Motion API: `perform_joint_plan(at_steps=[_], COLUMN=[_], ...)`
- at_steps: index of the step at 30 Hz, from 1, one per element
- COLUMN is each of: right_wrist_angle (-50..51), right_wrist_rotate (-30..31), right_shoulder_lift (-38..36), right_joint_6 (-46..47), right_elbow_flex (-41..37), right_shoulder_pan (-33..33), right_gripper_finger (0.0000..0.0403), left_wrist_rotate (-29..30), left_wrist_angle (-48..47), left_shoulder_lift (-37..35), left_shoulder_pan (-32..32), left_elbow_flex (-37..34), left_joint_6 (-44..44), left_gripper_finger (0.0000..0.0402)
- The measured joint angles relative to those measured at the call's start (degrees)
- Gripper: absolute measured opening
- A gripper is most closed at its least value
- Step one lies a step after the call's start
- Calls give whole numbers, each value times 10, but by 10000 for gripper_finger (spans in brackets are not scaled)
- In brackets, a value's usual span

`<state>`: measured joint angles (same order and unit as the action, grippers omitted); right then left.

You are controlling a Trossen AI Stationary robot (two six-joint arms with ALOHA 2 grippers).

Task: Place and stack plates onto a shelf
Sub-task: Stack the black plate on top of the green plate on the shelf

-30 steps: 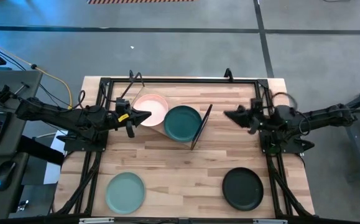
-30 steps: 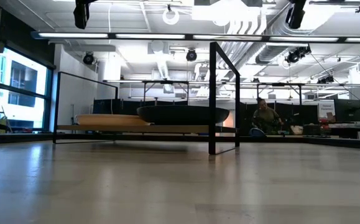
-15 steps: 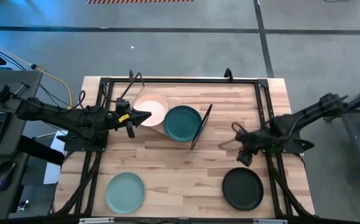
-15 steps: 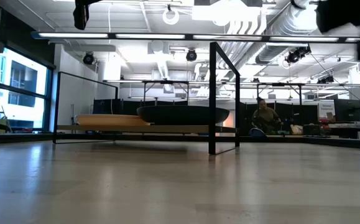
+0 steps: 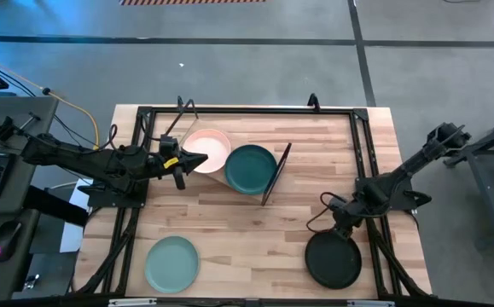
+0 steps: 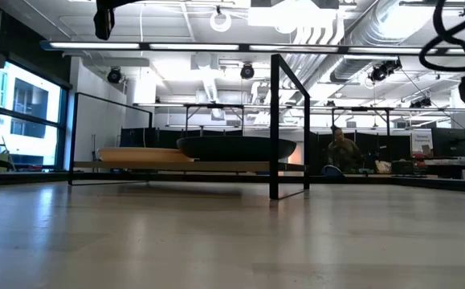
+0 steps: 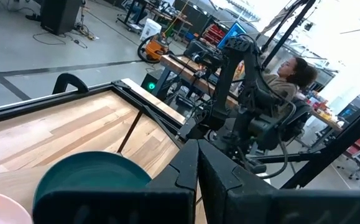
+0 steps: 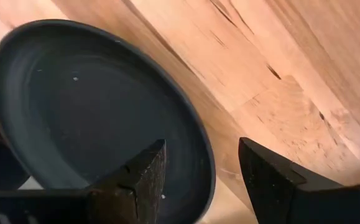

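The shelf stands on the table's far middle. On it rest the pale pink plate and the dark teal plate, side by side; the low view shows the teal plate flat on the board. The mint plate and the black plate lie flat on the table near its near edge. My left gripper is shut and hovers high over the pink plate's left rim. My right gripper is open and tipped down over the black plate's far rim, one finger to each side, apart from it.
The shelf's black frame end stands upright right of the teal plate, tall in the low view. A black rail frames the table. Bare wood lies between the mint and black plates. A person sits beyond the table.
My right arm has swung from the table's far right toward the near edge and down, tipping its gripper over the black plate's far rim. The plates and the shelf have kept their places.
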<state>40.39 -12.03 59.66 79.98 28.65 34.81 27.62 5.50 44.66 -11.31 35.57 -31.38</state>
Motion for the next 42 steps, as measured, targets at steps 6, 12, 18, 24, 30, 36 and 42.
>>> perform_joint_plan(at_steps=[6,12,18,24,30,36,42], right_wrist_angle=[-32,-51,-63,-87,-99,-119,-123], right_wrist_rotate=[0,5,12,12,-20,-17,-17], right_shoulder_lift=[4,5,18,57,78,52,-5], right_joint_6=[23,21,21,16,16,21,-18], right_elbow_flex=[-32,-37,-37,-37,-37,-27,21], right_shoulder_pan=[15,24,37,39,39,38,38], right_gripper_finger=[184,176,146,122,42,6,1], left_wrist_rotate=[0,0,0,0,0,0,0], left_wrist_angle=[-1,-2,-16,-27,-27,-27,-27], left_shoulder_lift=[0,0,0,0,0,0,0], left_shoulder_pan=[0,0,0,0,0,0,0], left_elbow_flex=[0,0,0,0,0,0,0], left_joint_6=[0,0,-1,-14,-14,-14,-14], left_gripper_finger=[0,0,0,0,0,0,0])
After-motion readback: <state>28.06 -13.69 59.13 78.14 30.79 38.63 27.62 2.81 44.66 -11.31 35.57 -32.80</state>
